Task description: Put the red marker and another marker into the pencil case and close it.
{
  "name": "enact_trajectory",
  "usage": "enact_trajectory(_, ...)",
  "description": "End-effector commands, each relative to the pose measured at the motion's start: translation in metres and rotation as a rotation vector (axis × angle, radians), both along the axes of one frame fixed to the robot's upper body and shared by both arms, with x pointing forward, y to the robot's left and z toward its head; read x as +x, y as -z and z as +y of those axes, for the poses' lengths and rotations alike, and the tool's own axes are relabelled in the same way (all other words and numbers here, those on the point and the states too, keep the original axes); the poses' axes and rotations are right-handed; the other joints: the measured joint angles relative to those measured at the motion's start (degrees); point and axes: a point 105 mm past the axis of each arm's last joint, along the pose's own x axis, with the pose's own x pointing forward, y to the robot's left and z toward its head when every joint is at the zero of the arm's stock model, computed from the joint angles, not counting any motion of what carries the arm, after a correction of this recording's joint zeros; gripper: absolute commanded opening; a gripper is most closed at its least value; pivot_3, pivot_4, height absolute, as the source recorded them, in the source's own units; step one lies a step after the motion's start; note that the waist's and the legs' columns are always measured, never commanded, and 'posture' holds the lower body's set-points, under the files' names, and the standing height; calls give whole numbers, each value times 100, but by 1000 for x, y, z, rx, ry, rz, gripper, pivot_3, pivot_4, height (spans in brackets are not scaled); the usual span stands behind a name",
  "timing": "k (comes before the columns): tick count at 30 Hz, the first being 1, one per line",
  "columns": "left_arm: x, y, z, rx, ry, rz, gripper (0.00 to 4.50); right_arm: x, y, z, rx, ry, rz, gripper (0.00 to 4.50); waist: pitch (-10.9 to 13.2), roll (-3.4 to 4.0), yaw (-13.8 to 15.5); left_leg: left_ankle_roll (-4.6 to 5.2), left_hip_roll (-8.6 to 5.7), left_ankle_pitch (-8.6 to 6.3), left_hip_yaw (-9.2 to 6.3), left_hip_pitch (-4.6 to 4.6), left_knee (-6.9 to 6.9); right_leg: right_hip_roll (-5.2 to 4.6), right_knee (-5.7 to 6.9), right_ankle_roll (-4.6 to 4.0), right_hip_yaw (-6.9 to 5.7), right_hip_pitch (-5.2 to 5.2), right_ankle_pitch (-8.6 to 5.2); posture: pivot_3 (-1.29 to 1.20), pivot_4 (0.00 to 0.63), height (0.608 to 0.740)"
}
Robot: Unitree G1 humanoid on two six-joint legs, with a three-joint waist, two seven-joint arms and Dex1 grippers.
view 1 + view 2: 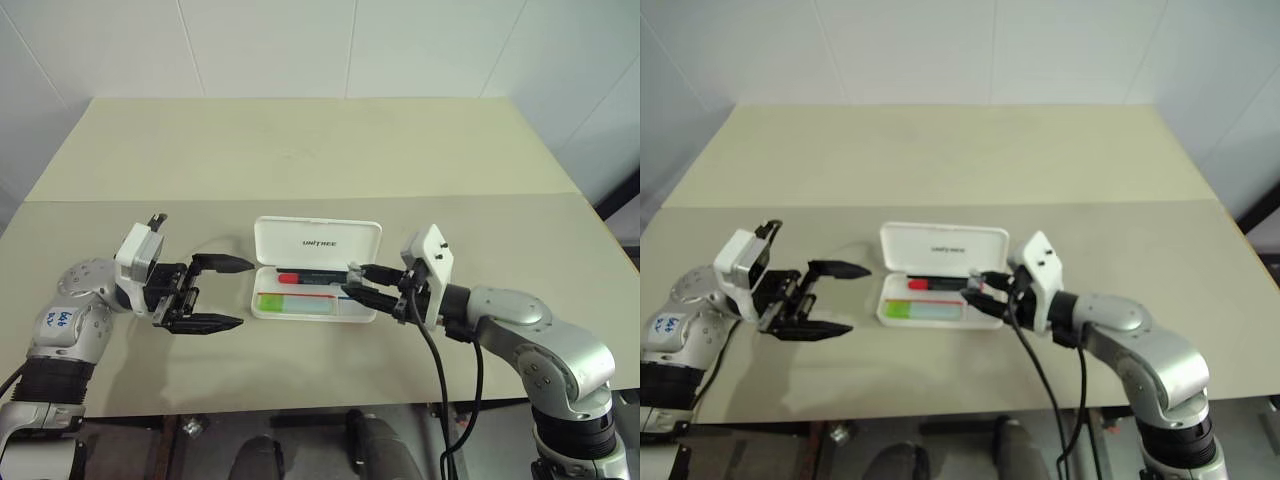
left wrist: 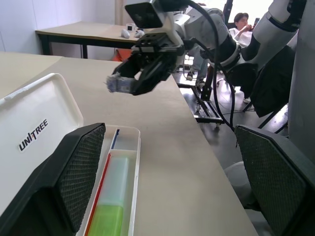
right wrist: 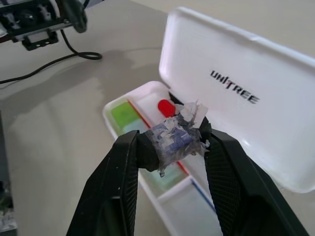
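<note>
A: Case position?

B: The pencil case (image 1: 316,268) lies open near the front middle of the table (image 1: 300,150), lid propped up toward the far side, logo facing the robot. Tray on the near side.

A: Contents?

B: The red marker (image 1: 312,277) lies in the tray's far lane, red cap toward the robot's left, dark body running right. A flat light-green item (image 1: 292,304) lies in the near lane, its green end to the left, paler body to the right. Both rest lengthwise inside the tray.

A: Right arm?

B: The right gripper (image 3: 172,142) hovers at the tray's right end, just above it. Its two fingers are pinched narrow on a small crumpled scrap of taped material (image 3: 176,133), whitish and blue. I cannot tell what that scrap is.

A: Is it touching the red marker?

B: Cannot tell; from the wrist view the red cap sits just behind the scrap.

A: Left arm?

B: The left gripper (image 1: 215,293) is off the case's left side, pointing at it, jaws spread wide with nothing between them. It is near the case but apart from it.
</note>
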Motion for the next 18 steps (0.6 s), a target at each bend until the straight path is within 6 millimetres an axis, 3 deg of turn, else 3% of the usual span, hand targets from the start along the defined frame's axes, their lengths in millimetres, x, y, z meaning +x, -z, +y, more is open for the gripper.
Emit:
enact_trajectory(1, -9, -4, 2, 13, 118, -31, 4500, -7, -3, 3, 8, 13, -11, 1623, 0, 0, 28, 0, 0, 0, 0, -6, 1, 0, 3, 0, 0, -6, 0, 0, 150, 740)
enact_trajectory(8, -6, -4, -1, 10, 138, -33, 4500, -14, 9, 0, -25, -13, 9, 1623, 0, -1, 75, 1, 0, -1, 3, -28, 4, 3, 11, 3, 0, -30, 1, 0, 150, 740)
enact_trajectory(18, -6, -5, -6, -15, 170, -23, 4500, -4, 32, -5, -80, 1, 46, 1623, -1, -2, 69, 3, 0, -1, 3, -25, 10, 5, 3, 2, 1, -30, 1, 0, 150, 740)
